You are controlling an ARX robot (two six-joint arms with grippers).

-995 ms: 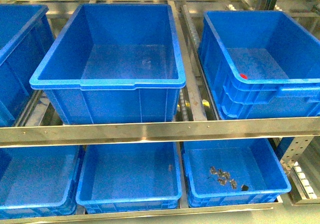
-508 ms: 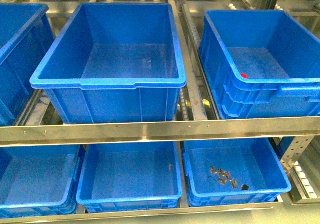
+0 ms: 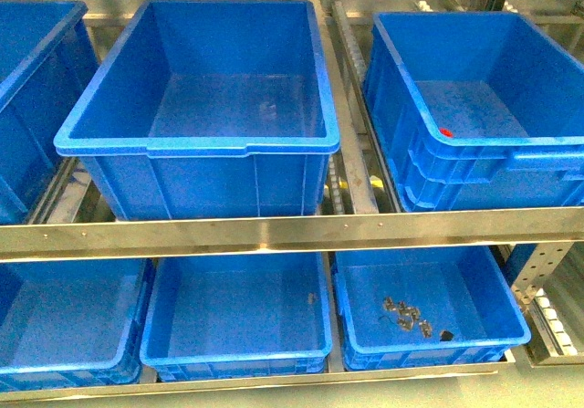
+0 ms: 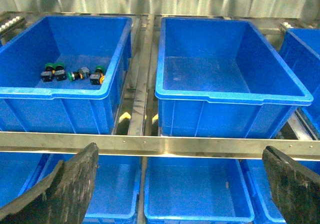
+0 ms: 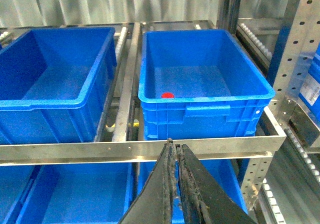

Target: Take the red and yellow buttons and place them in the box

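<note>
My left claw [image 4: 180,184] spread, empty; right claw [image 5: 176,184] pressed together. Next: reach far-left smooth blue crate [image 4: 30,91], choose yellow-capped button [image 4: 101,77], skip green-capped ones [image 4: 49,66], carry to ridged blue box [image 5: 200,111]

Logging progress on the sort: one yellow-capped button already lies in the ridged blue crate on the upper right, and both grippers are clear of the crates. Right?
Not quite: the cap is red, not yellow. The right wrist view shows a single red-capped button on the floor of the ridged blue plastic crate, and the front view agrees. The rest holds: the left gripper and right gripper hang short of the crates.
</note>
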